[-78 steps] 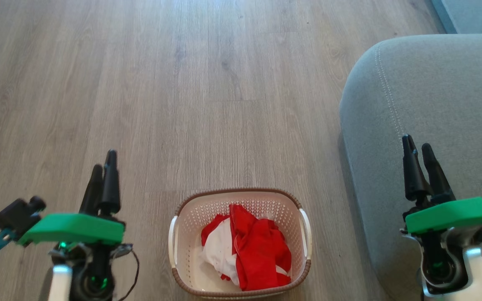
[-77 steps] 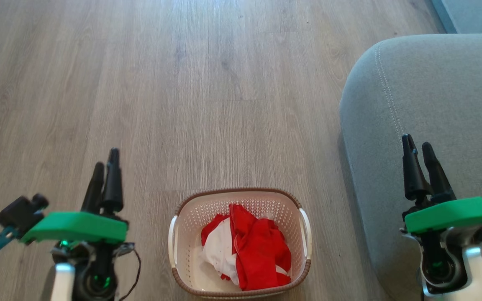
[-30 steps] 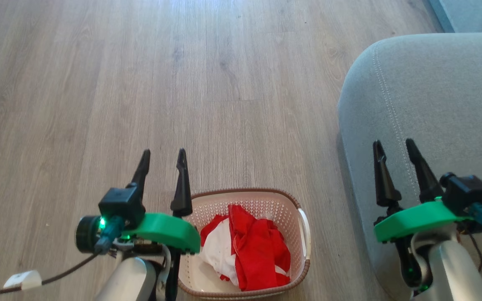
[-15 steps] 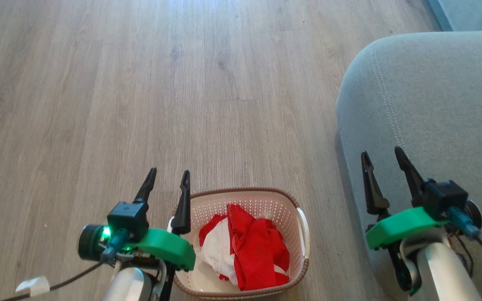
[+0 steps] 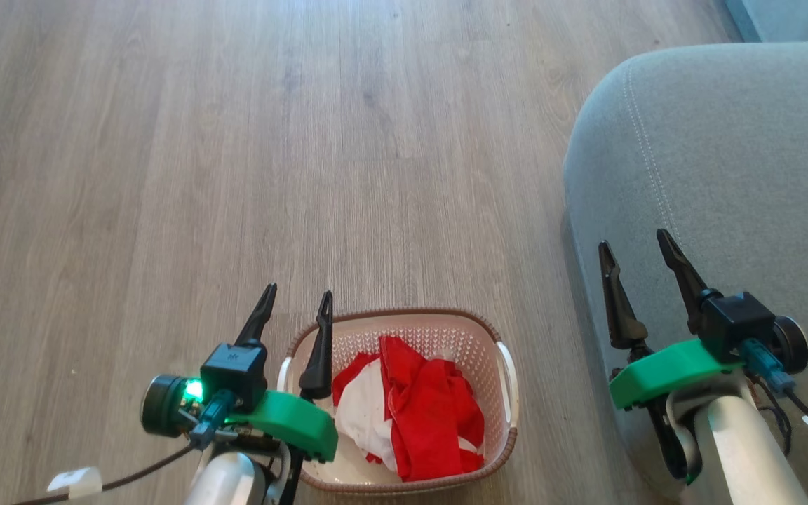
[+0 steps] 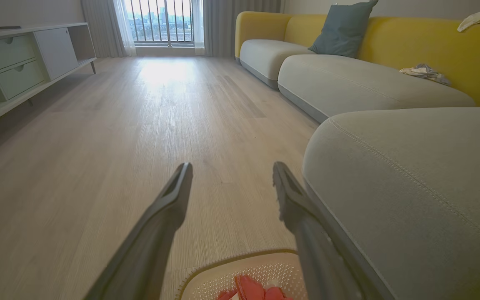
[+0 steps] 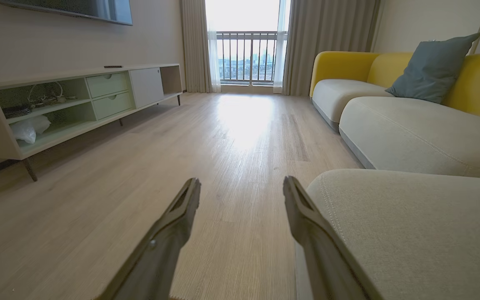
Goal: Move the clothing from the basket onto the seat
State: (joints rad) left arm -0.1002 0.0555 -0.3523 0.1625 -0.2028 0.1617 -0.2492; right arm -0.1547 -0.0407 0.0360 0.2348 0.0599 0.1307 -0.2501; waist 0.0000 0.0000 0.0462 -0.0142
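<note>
Lying bunched inside the basket [image 5: 404, 315], the clothing [image 5: 421, 414] is a heap of bright red fabric with a white panel on its left side, and it covers most of the basket's bottom. The basket stands on the floor [image 5: 236, 154], near the left edge of the seat [image 5: 726, 154]. The seat is a broad grey cushion with a rounded corner and a line of pale stitching.

The left gripper [image 5: 299, 290] hangs over the basket's left rim with its two dark fingers spread apart and nothing between them. The right gripper [image 5: 633, 238] is poised over the seat's near edge, its fingers likewise apart and empty.

The floor is pale grey-brown wood plank, matte, with a patch of bright glare far off. The planks run toward a balcony window [image 7: 246, 54] with a railing, flanked by long curtains [image 7: 196, 46]. A low cabinet [image 7: 77, 100] with drawers and open shelves lines the left wall. Beyond the seat stretches a sofa [image 6: 431, 46] with a yellow back and grey cushions. A blue-grey pillow [image 6: 342, 29] leans against the back, and a crumpled cloth [image 6: 423, 71] lies on one cushion.
</note>
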